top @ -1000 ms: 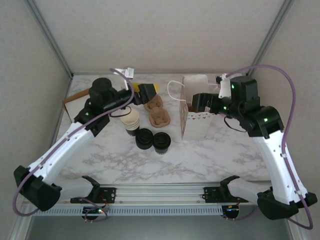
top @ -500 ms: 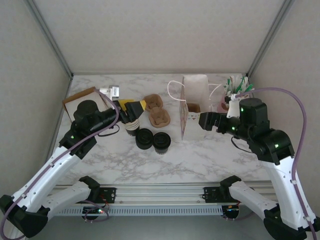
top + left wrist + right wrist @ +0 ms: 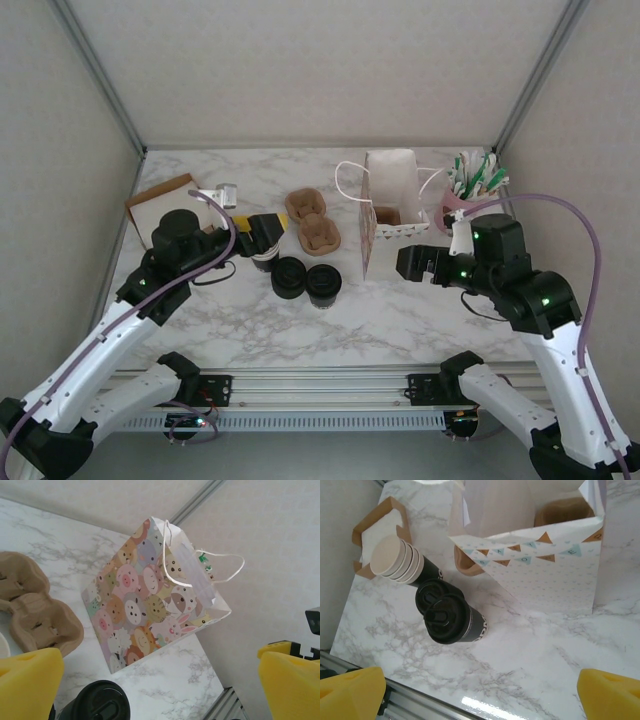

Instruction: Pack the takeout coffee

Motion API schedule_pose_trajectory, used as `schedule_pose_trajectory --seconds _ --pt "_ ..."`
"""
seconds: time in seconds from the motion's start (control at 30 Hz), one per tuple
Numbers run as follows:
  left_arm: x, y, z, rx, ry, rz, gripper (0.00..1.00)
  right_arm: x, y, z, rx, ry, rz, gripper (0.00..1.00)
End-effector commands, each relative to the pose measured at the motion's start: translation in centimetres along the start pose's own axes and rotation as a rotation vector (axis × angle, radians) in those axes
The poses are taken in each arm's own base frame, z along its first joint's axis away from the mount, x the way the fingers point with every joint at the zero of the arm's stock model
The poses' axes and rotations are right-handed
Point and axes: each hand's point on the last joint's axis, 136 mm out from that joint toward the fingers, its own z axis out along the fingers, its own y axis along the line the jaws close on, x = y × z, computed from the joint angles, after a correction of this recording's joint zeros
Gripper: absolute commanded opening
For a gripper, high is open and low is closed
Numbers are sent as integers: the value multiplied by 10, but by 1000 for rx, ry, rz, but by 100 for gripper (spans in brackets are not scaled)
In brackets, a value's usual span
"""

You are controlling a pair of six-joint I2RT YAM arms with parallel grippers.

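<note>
The takeout coffee (image 3: 323, 283), a small black cup with a black lid, stands upright on the marble in front of the paper bag (image 3: 371, 240). In the right wrist view the takeout coffee (image 3: 452, 622) is left of the bag (image 3: 555, 580). My left gripper (image 3: 264, 232) hovers open over the stack of nested cups (image 3: 262, 258), left of the coffee. My right gripper (image 3: 410, 263) is open and empty just right of the bag's front corner. Left wrist: the left gripper (image 3: 160, 685) faces the cartoon-animal side of the bag (image 3: 135, 610).
A squat pile of black lids (image 3: 289, 277) touches the coffee's left side. Brown pulp carriers (image 3: 318, 235) lie behind; another carrier (image 3: 565, 510) sits inside the bag. A cardboard box (image 3: 160, 200) is at far left. A pink cup of stirrers (image 3: 468, 185) stands at far right.
Both arms have drawn back toward the near edge. The left gripper has moved left off the carriers to above the nested cups; the right gripper has dropped from beside the bag to its front corner.
</note>
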Motion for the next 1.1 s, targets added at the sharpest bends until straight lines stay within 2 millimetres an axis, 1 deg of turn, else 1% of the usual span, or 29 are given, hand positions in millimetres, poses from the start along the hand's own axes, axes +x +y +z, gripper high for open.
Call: schedule_pose_trajectory --seconds 0.0,0.17,0.33,0.53,0.67,0.8,0.87,0.97,1.07 --pt "-8 1 -3 -31 -21 25 100 10 8 11 -58 71 8 99" --pt "-1 17 8 -78 -3 23 100 10 22 19 -113 105 -31 99" --pt "-1 28 15 -104 -30 15 100 7 44 31 -147 150 -104 99" --pt "-3 52 17 -200 -62 34 100 11 64 61 -109 225 -224 99" --pt "-3 65 22 -245 -50 35 100 15 71 82 -8 280 -317 99" --pt "-5 72 29 -247 -23 14 100 17 78 102 69 321 -414 99" --pt "-5 78 33 -240 -6 -7 100 20 86 111 64 357 -463 99" --pt "-7 88 35 -225 1 -42 100 19 95 124 49 366 -473 99" --pt "-11 95 32 -200 -3 -80 100 17 103 130 28 383 -494 99"
